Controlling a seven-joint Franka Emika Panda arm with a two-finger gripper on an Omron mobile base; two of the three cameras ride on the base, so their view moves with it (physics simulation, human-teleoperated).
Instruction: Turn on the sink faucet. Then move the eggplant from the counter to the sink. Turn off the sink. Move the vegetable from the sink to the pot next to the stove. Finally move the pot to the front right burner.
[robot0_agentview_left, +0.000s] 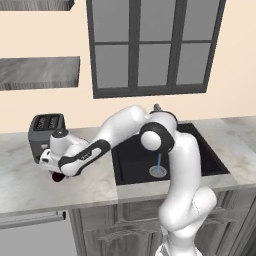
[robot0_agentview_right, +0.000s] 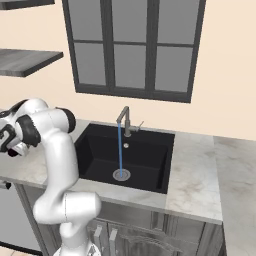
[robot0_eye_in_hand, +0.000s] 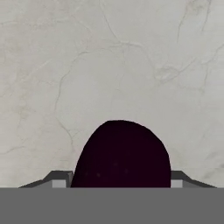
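Left base: eggplant (robot0_agentview_left: 58, 177) lay on worktop (robot0_agentview_left: 30, 185) by toaster (robot0_agentview_left: 46, 131), under gripper (robot0_agentview_left: 54, 172). Right base: faucet (robot0_agentview_right: 125, 120) ran into sink (robot0_agentview_right: 100, 155). Hand: fingers (robot0_eye_in_hand: 59, 179) flanked eggplant (robot0_eye_in_hand: 122, 153), contact unclear. Prob. light, firm, slick; take mid-body.

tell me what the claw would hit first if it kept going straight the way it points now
Most likely the eggplant: in the hand view it sits right between the claw fingertips, dead ahead. Behind it lies the counter, which the claw would meet only past the eggplant. How deep the gap is stays unclear.
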